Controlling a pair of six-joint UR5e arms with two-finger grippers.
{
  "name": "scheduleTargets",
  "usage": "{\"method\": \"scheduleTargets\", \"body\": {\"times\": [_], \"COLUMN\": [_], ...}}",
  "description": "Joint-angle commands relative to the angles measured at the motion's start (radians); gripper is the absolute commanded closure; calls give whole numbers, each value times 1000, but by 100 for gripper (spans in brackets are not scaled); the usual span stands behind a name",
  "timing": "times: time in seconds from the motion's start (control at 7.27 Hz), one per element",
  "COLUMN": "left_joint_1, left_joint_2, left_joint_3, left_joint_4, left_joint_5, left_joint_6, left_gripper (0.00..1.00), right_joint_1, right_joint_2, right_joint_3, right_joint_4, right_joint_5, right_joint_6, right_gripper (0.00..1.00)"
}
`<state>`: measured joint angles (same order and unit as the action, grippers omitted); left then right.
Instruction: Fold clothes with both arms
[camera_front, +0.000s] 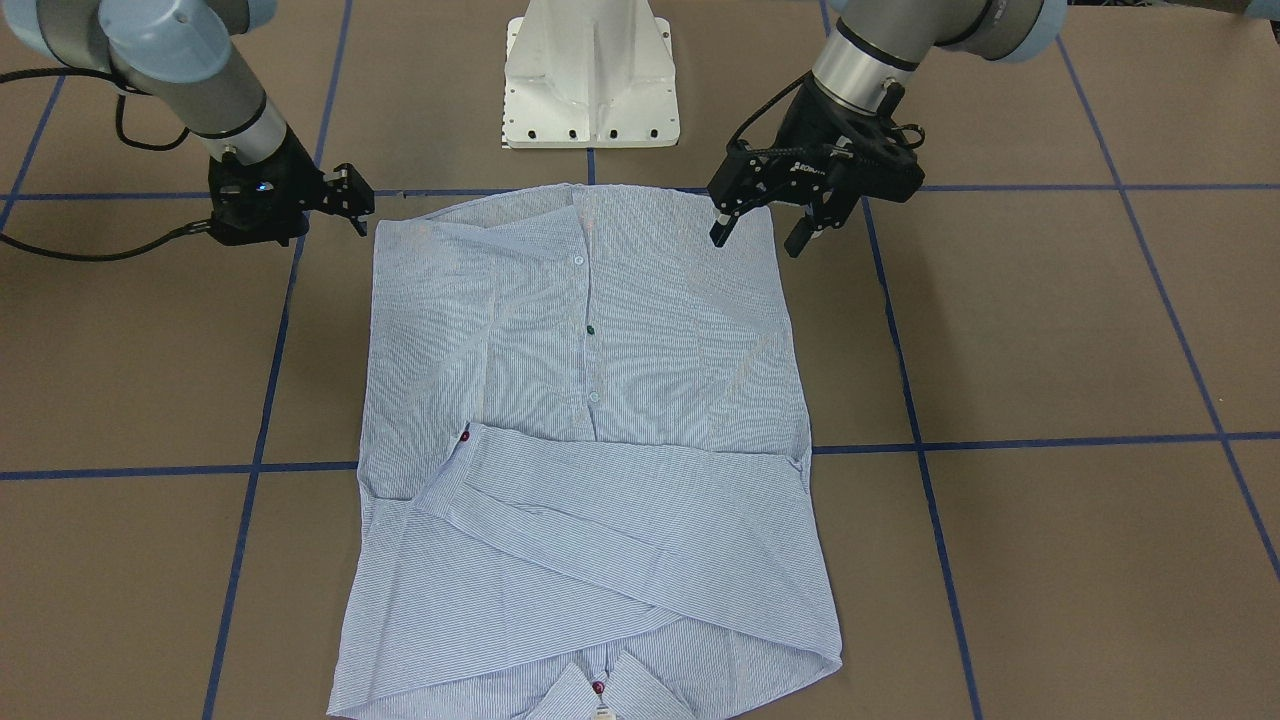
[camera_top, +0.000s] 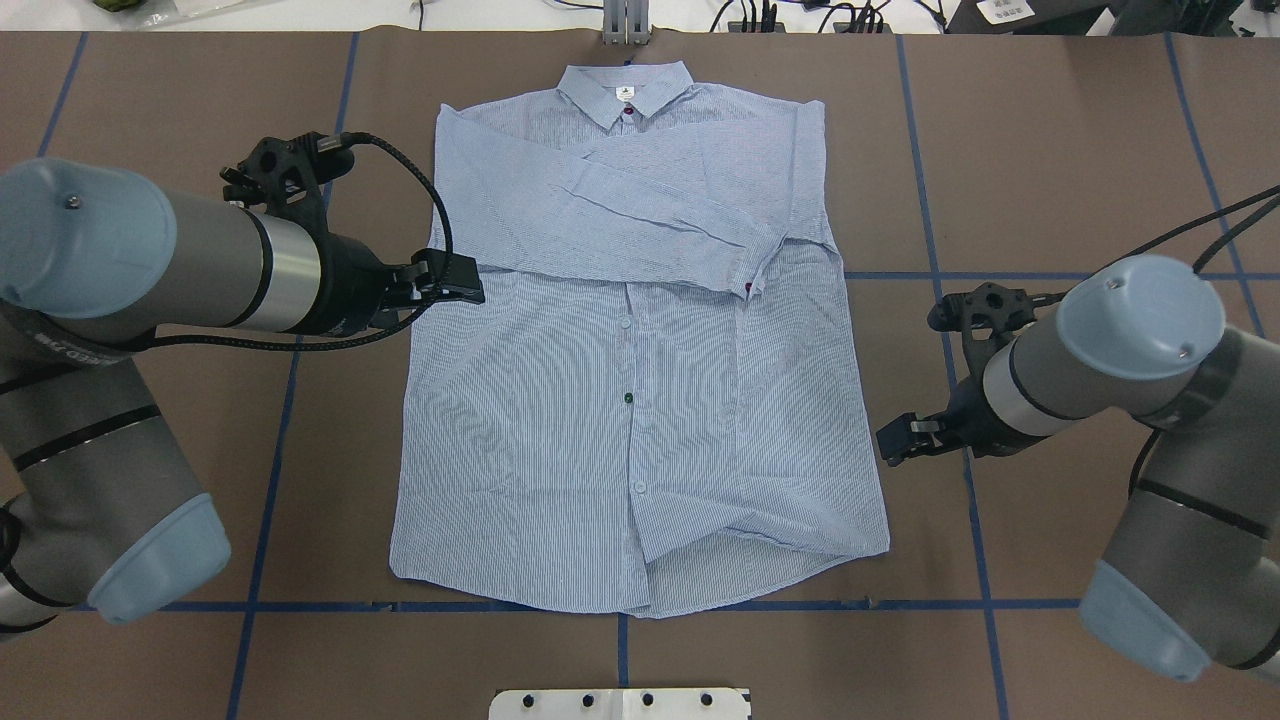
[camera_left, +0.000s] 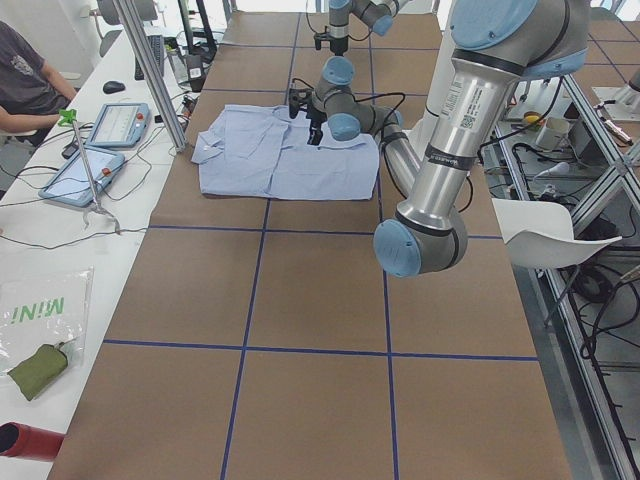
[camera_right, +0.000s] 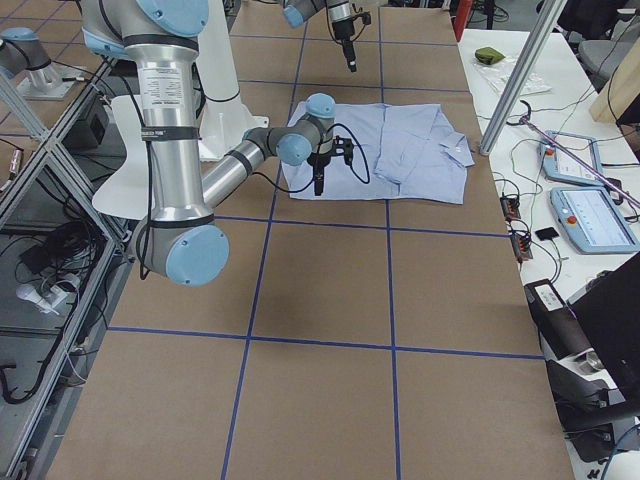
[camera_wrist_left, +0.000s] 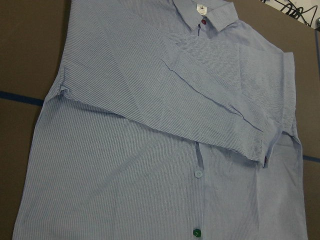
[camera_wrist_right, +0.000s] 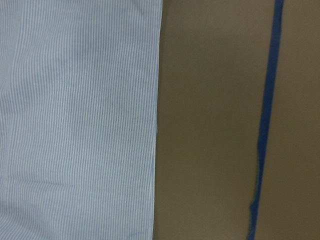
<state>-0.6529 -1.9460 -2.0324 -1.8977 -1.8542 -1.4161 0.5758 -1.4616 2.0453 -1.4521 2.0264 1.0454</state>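
The shirt (camera_top: 600, 430) lies flat and front-up on the brown bench (camera_top: 1050, 150), buttoned down the middle, with a green button (camera_top: 628, 398) near the centre of its placket. Its hem faces my white pedestal base (camera_front: 592, 80), which stands just off that end, and its collar (camera_top: 624, 95) is at the opposite end. One sleeve (camera_top: 640, 215) is folded slantwise across the chest below the collar. The cuff (camera_top: 748, 270) ends close to the shirt's edge on my right side and shows a dark red button.

My left gripper (camera_front: 757, 243) hangs above the shirt's left edge with its two fingers spread apart and nothing between them. It is clear of the cloth, and its wrist camera looks down on the collar, the folded sleeve and the upper placket.

My right gripper (camera_top: 888, 445) sits just beside the shirt's right edge, toward the hem half, over bare bench. Its fingers also look parted and hold nothing. The right wrist camera sees the shirt's straight side edge, with a blue tape line (camera_wrist_right: 267, 120) on the bench further out from the shirt.
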Motion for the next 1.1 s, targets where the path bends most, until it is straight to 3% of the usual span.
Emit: {"method": "scheduleTargets", "body": {"times": [0.0, 0.28, 0.96], "left_joint_1": [-1, -1, 1], "left_joint_2": [10, 13, 12], "left_joint_3": [0, 3, 1], "left_joint_4": [0, 0, 0], "left_joint_5": [3, 6, 7], "left_joint_6": [0, -1, -1], "left_gripper": [0, 0, 0], "right_joint_1": [-62, -70, -105], "right_joint_2": [21, 82, 81], "right_joint_3": [-60, -144, -149], "right_joint_4": [27, 27, 21], "right_joint_5": [-14, -15, -6], "right_joint_6": [24, 37, 51], "right_gripper": [2, 2, 16]}}
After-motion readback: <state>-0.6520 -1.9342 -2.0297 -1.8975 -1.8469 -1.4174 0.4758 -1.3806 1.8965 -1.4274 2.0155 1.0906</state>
